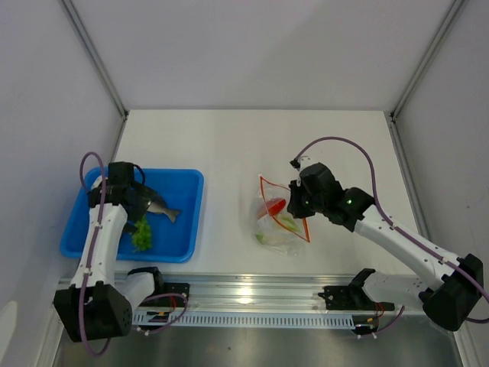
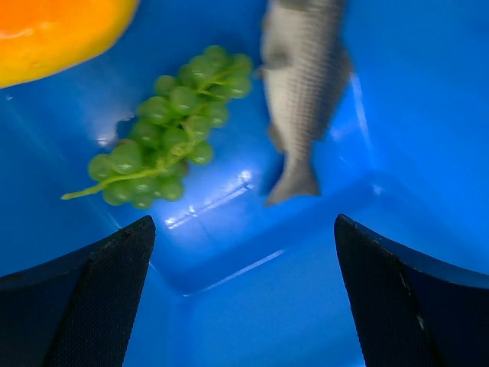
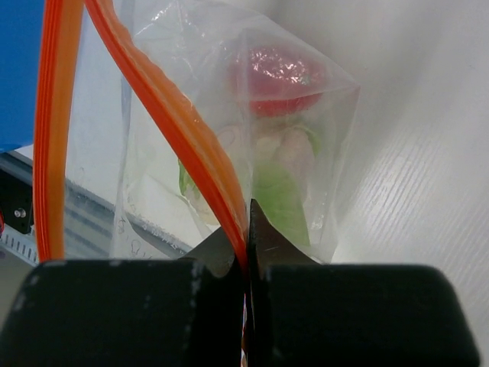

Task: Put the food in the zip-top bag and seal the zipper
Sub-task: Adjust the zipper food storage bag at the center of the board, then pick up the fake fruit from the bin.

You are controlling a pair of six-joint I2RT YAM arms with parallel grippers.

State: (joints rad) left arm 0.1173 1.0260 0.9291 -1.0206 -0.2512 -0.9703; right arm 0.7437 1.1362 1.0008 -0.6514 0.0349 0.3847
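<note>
Several foods (image 3: 279,76) are sitting in the zip-top bag (image 3: 336,153) at the desk's (image 1: 229,145) four o'clock, with the right claw (image 3: 248,229) clamping its zipper (image 3: 168,130); the left claw (image 2: 244,290) is hovering spread over the blue tray's (image 2: 412,115) fish (image 2: 302,84).

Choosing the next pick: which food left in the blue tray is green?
The bunch of grapes, lying beside the grey fish in the tray. The third piece, at the left wrist view's corner, is orange.
</note>
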